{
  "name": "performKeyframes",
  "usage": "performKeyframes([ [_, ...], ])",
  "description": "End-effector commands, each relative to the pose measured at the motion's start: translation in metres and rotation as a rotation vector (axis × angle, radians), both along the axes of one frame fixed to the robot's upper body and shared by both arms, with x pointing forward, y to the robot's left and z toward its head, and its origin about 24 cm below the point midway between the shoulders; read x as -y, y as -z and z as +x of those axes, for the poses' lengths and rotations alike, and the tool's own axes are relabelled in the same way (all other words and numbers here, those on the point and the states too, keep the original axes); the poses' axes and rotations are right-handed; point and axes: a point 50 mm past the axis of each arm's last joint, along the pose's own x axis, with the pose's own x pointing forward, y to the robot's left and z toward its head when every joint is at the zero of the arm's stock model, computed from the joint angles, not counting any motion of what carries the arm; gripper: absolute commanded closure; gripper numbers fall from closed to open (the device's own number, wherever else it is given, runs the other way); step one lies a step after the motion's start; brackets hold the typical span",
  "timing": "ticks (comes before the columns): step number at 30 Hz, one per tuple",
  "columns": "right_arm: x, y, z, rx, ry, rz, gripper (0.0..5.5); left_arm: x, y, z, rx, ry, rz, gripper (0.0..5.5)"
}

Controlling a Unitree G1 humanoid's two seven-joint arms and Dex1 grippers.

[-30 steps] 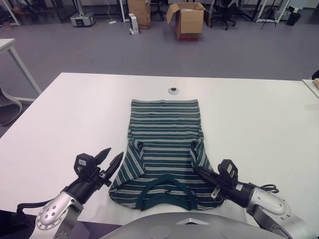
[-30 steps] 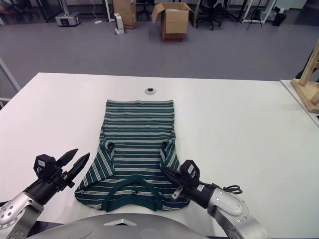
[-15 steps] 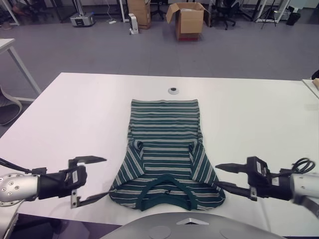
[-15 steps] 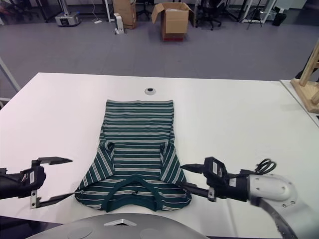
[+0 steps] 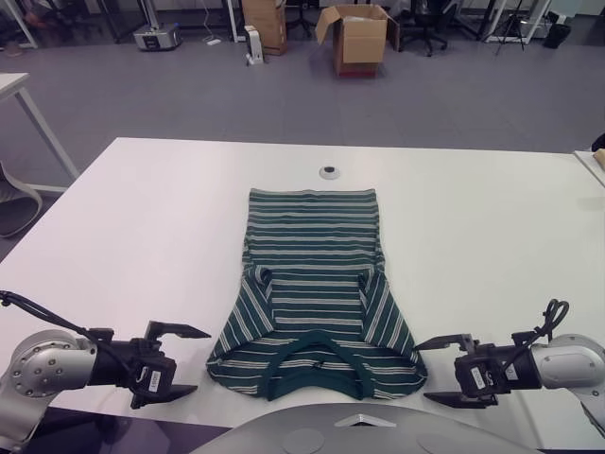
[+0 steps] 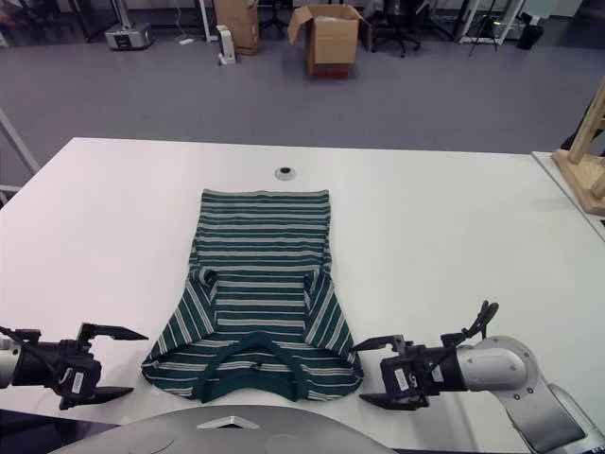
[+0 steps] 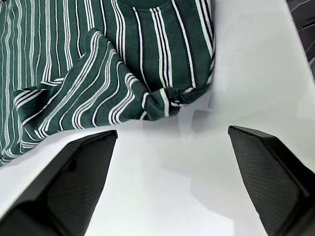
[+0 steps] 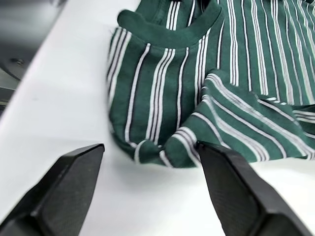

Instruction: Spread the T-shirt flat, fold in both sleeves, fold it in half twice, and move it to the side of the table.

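Note:
The green T-shirt with white stripes [image 5: 312, 274] lies on the white table [image 5: 151, 208], collar toward the near edge, both sleeves folded in over the body. My left gripper [image 5: 189, 361] stands open at the near left shoulder corner [image 7: 167, 96], just off the cloth. My right gripper [image 5: 437, 371] is open beside the near right shoulder corner [image 8: 147, 147], with the shirt's edge just between its fingertips. Only the left gripper's fingers [image 7: 74, 172] [image 8: 236, 187] are just short of the shirt's edge; the right's tips reach it.
A small round grommet [image 5: 329, 172] sits in the table beyond the shirt's hem. Wide bare table lies to both sides. A wooden stand [image 6: 586, 156] is at the far right edge. Cardboard boxes [image 5: 357, 38] and chairs stand on the floor behind.
Both grippers have swung from pointing forward to pointing inward, dropped toward the near edge and opened wide beside the shirt's shoulder corners. The shirt has not moved.

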Motion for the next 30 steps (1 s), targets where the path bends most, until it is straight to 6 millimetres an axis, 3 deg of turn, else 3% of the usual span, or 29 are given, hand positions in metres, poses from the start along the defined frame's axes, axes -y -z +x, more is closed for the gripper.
performKeyframes([
  [1, -0.004, 0.001, 0.007, 0.034, -0.02, 0.003, 1.95, 0.01, 0.006, 0.002, 0.02, 0.033, -0.016, 2.08],
  [7, -0.003, 0.002, 0.012, 0.046, -0.042, -0.011, 1.95, 0.018, 0.015, 0.004, 0.018, 0.034, -0.046, 3.21],
  [12, -0.004, -0.001, 0.017, 0.045, -0.063, -0.007, 2.92, 0.02, 0.025, 0.0, -0.001, 0.033, -0.058, 4.1],
  [21, -0.002, -0.003, 0.023, 0.015, -0.048, 0.027, 4.52, 0.019, 0.024, 0.003, 0.005, 0.036, -0.068, 5.49],
  [24, -0.004, -0.011, 0.026, -0.018, -0.044, 0.06, 5.21, 0.021, 0.012, 0.008, -0.032, -0.011, -0.13, 5.5],
  [26, 0.003, -0.025, 0.027, -0.091, -0.052, 0.036, 5.48, 0.017, -0.01, 0.006, -0.104, -0.033, -0.153, 5.5],
  [30, 0.016, -0.064, 0.026, -0.294, -0.031, 0.023, 5.48, 0.015, -0.053, 0.008, -0.245, -0.032, -0.167, 5.5],
])
